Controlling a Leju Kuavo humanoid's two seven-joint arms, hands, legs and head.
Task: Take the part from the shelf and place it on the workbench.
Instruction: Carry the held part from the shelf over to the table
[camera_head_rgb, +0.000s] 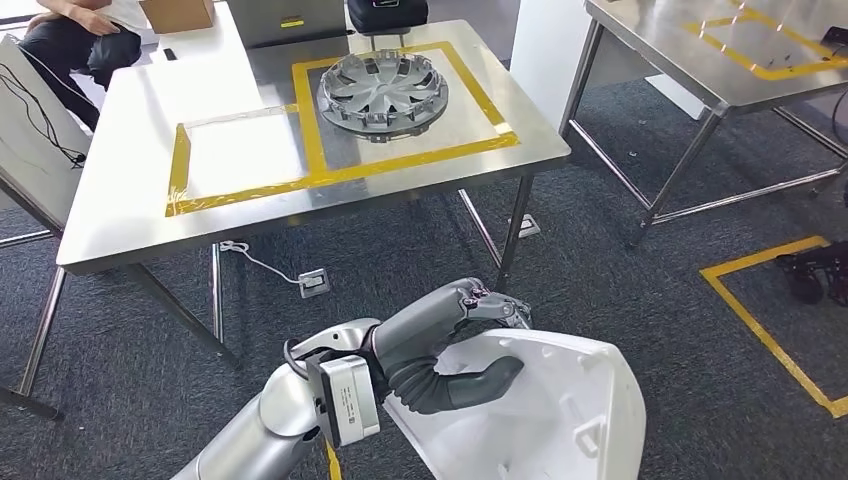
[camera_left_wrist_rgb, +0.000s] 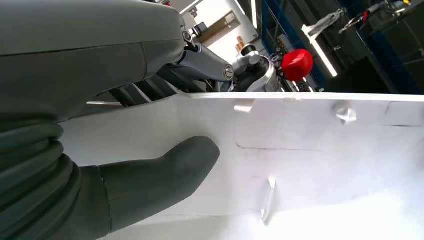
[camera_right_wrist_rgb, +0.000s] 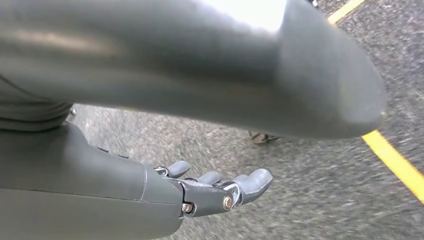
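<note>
Left hand (camera_head_rgb: 455, 340) clamped on white part (camera_head_rgb: 545, 410), thumb across its inner face, fingers over the far edge. Right hand (camera_right_wrist_rgb: 220, 192) loosely open over carpet, holding nothing. Workbench (camera_head_rgb: 130, 215) well ahead. Risk: wide panel swinging, slipping from the one-sided grip, or clipping the table edge.

The head view looks forward and down from high on the robot's body, taking in the steel surface (camera_head_rgb: 130, 200) ahead, the grey carpet floor (camera_head_rgb: 620, 280) and, close below, the left robot hand (camera_head_rgb: 440, 345) on a white part (camera_head_rgb: 560, 410). The left wrist view sits right behind that same robot hand (camera_left_wrist_rgb: 150, 175), pressed close to the white part (camera_left_wrist_rgb: 310, 145); these two are shared. The right wrist view faces the floor (camera_right_wrist_rgb: 310, 190) past the right robot hand (camera_right_wrist_rgb: 220, 192).
</note>
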